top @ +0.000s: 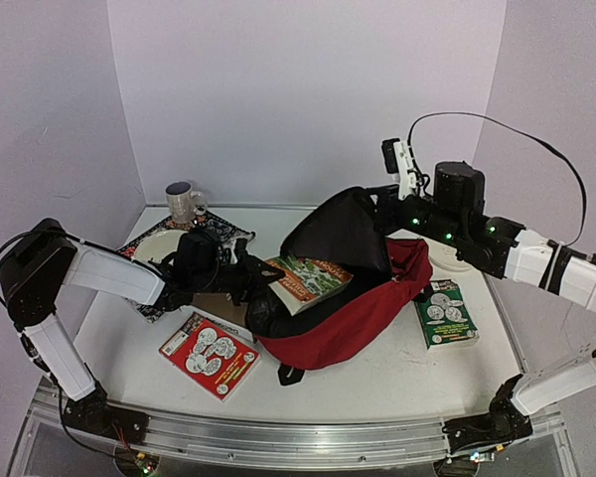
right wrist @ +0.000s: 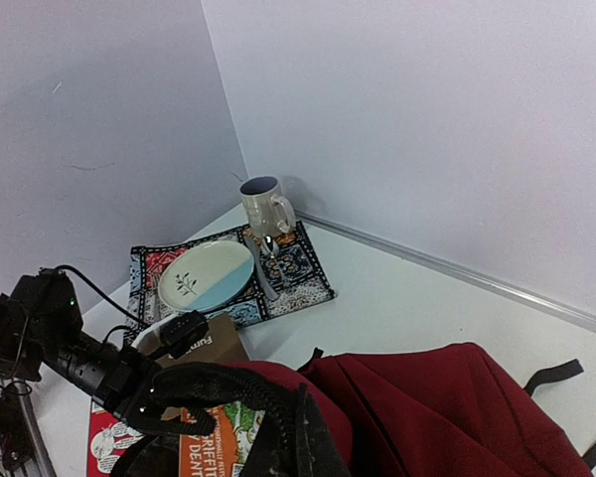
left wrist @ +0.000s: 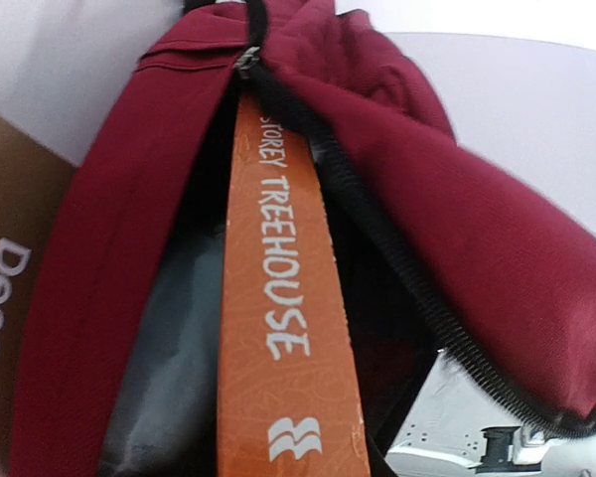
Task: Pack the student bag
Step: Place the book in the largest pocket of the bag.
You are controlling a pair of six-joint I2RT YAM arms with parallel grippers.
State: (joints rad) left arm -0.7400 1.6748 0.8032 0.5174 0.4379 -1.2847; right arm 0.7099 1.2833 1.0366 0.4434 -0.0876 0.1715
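Observation:
The student bag [top: 350, 323], dark red with a black zip, lies open in the middle of the table. Its grey-black flap [top: 338, 234] is held up by my right gripper [top: 386, 204], which is shut on the flap's top edge. In the left wrist view the bag's red cloth [right wrist: 457, 407] and its zip edge [right wrist: 288, 422] show, not the fingers. My left gripper [top: 240, 278] is shut on a book with an orange spine [left wrist: 288, 298] and a green cover [top: 313, 278]. The book's far end is inside the bag's mouth [left wrist: 228, 199].
On the table lie a red book [top: 209, 355] at the front left, a green book [top: 444, 313] to the right of the bag and a brown one [top: 219, 306] under my left wrist. A patterned placemat [right wrist: 308, 283] at the back left carries a plate [right wrist: 204, 276], mug [right wrist: 263, 204] and spoon [right wrist: 269, 244].

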